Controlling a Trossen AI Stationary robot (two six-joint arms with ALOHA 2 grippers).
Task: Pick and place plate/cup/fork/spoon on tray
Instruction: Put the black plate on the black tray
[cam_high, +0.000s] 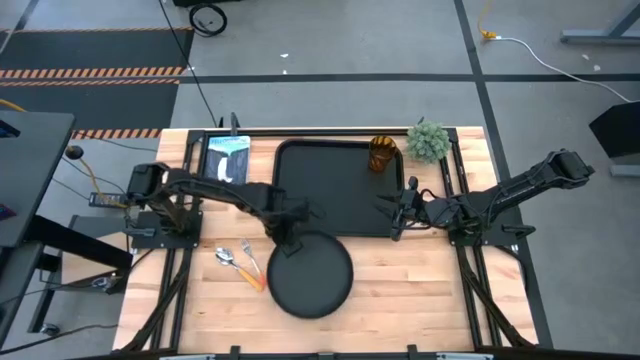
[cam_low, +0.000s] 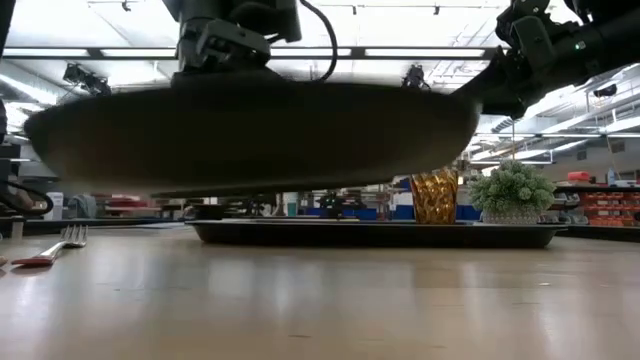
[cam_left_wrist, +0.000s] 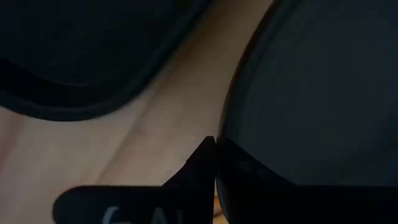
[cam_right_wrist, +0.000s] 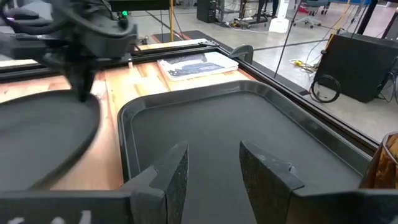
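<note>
My left gripper (cam_high: 287, 243) is shut on the round black plate (cam_high: 312, 277), which hangs clear of the table in the low view (cam_low: 250, 130), near the tray's near edge. The black tray (cam_high: 330, 185) lies at the far middle, with the amber cup (cam_high: 384, 153) standing in its far right corner. The fork (cam_high: 249, 258) and the spoon (cam_high: 228, 258) lie on the table left of the plate. My right gripper (cam_right_wrist: 211, 174) is open and empty over the tray's right side (cam_high: 392, 208). My left gripper holds the plate by its far rim (cam_left_wrist: 227, 134), pinched between the two fingers. One finger (cam_left_wrist: 199, 168) shows outside the rim; the other shows inside it. The fingers come from above, pointing down. The plate hangs nearly level, clear of the table.
A small green potted plant (cam_high: 428, 140) stands at the tray's far right corner. A white and blue packet (cam_high: 228, 158) lies left of the tray. Bare wood shows to the right of the plate.
</note>
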